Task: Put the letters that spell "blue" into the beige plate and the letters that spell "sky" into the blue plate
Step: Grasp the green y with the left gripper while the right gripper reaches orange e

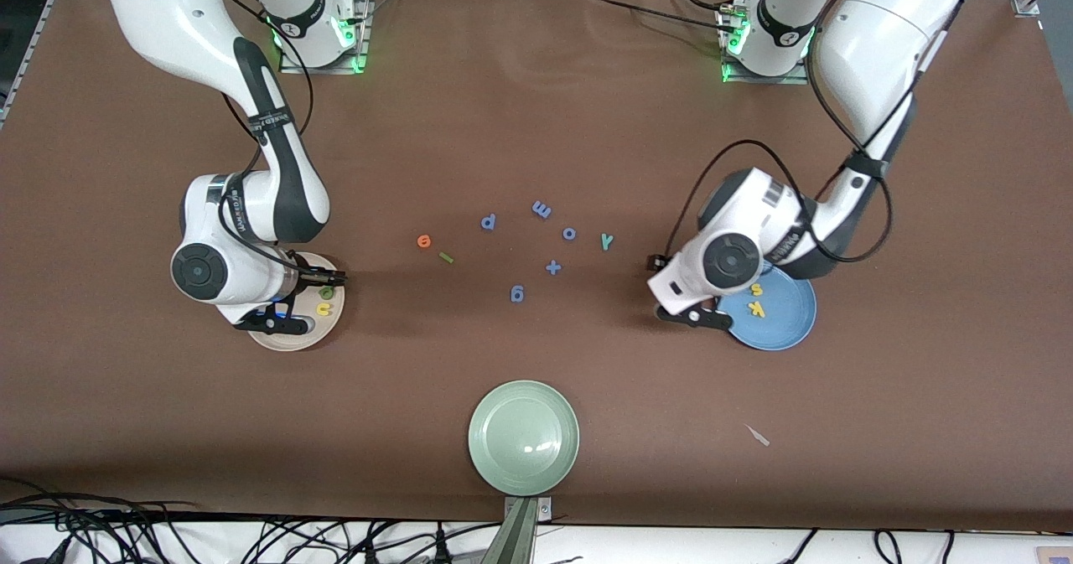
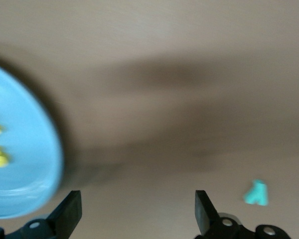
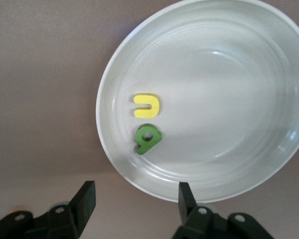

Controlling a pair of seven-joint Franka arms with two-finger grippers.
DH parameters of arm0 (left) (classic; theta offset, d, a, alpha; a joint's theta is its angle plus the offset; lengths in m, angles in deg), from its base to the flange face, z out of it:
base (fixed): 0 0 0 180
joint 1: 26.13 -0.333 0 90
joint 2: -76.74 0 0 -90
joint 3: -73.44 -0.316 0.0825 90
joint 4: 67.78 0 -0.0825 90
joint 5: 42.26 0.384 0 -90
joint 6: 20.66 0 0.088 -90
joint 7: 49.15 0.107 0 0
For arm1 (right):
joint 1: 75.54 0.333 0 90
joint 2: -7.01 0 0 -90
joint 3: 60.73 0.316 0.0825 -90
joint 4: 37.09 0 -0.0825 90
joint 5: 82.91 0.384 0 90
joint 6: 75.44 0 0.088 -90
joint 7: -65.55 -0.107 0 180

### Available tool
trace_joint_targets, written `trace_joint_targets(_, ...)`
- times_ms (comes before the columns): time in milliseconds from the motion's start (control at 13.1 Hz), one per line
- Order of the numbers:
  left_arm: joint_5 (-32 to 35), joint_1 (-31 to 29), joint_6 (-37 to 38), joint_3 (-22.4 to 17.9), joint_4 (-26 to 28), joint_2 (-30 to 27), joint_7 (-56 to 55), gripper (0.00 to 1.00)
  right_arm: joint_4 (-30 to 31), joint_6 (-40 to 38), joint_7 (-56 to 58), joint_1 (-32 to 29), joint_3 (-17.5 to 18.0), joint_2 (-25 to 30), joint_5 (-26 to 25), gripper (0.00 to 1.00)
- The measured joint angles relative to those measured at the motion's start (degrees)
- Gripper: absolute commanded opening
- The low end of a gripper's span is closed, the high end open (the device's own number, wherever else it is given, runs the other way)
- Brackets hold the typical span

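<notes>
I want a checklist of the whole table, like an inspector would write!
Surface: brown table, bare in places.
Job's things: yellow u and green b in beige plate; yellow s and k in blue plate; orange e, green l, teal y on table.
Clutter: blue letters, green plate.
End effectors: left end effector open beside blue plate; right end effector open at beige plate's edge.
Cables: bundle along table's near edge.
Surroundings: nothing seen.

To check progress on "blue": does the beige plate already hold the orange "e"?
No: the beige plate holds only the yellow "u" and green "b".
</notes>
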Motion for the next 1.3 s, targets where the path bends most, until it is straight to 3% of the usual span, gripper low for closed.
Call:
trace_joint_targets(305,0.1,0.83,-16.67,3.92,12.44,-1.66,-6.91,1.0,-0.01,0.25,-5.99,0.59,1.64,0.0,1.91,0.78)
trace_joint_targets(687,8.9,4.3,-20.56,4.12,15.93,-1.21,-14.45,0.88,0.82,4.85,-21.21,9.19,3.08,-1.32,2.1,0.79)
trace_joint_targets(839,9.76,4.27,-23.54,3.9,16.33,-0.09,-15.08,0.71,3.53,10.13,-24.02,11.1,3.14,-2.4,2.1,0.78)
trace_joint_targets(992,9.78,4.4,-24.55,3.91,16.33,0.48,-15.57,0.42,6.79,14.53,-25.13,11.16,3.88,-3.0,2.16,0.78)
trace_joint_targets(1221,9.79,4.36,-24.59,3.96,16.16,0.33,-15.77,0.08,7.4,15.23,-26.81,11.15,4.4,-2.41,2.19,0.79)
trace_joint_targets(1297,9.79,4.36,-24.61,4.01,16.09,0.23,-15.79,0.04,7.47,14.95,-26.88,11.16,4.57,-2.07,2.21,0.79)
